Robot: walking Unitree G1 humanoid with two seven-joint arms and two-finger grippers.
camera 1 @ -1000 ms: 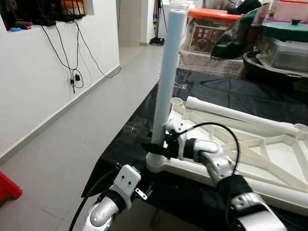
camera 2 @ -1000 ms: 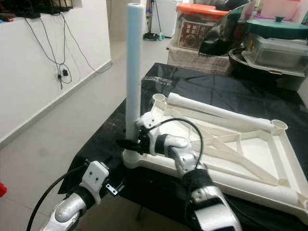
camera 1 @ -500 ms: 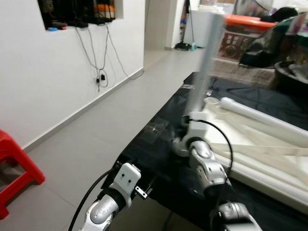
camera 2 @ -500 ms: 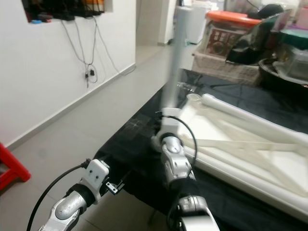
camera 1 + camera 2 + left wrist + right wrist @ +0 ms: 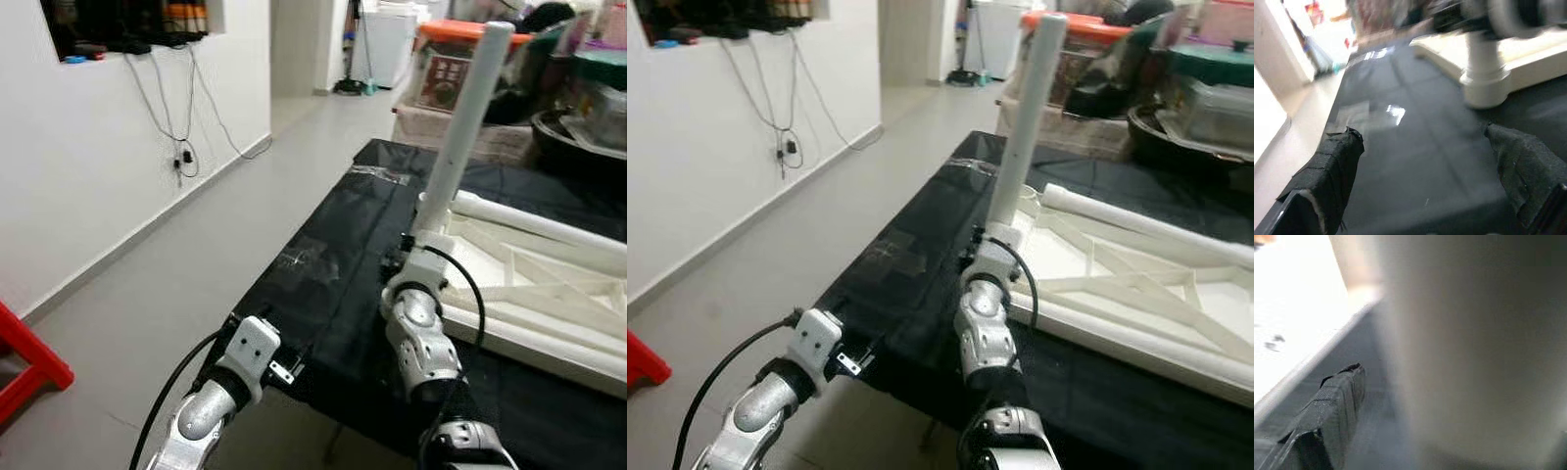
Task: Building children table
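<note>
A white table frame (image 5: 549, 294) lies upside down on the black-covered table (image 5: 333, 264). One white leg (image 5: 460, 127) stands in the frame's near corner socket (image 5: 1484, 83). A second leg (image 5: 549, 220) lies across the frame. My right arm (image 5: 416, 323) reaches to the base of the standing leg. There my right gripper (image 5: 1459, 401) is open, with the leg between its fingers and a gap beside one finger (image 5: 1337, 406). My left gripper (image 5: 1422, 142) is open at the table's near edge, low over the cloth and facing the socket.
A red stool (image 5: 24, 357) stands on the floor at the left. Cables (image 5: 181, 157) hang down the white wall. Storage boxes (image 5: 446, 69) and a dark pot (image 5: 578, 127) crowd the far side. Bare tiled floor (image 5: 196, 255) runs along the table's left.
The whole picture has swung, so the camera has moved. My right arm stays at the base of the standing leg and my left arm stays at the table's edge.
</note>
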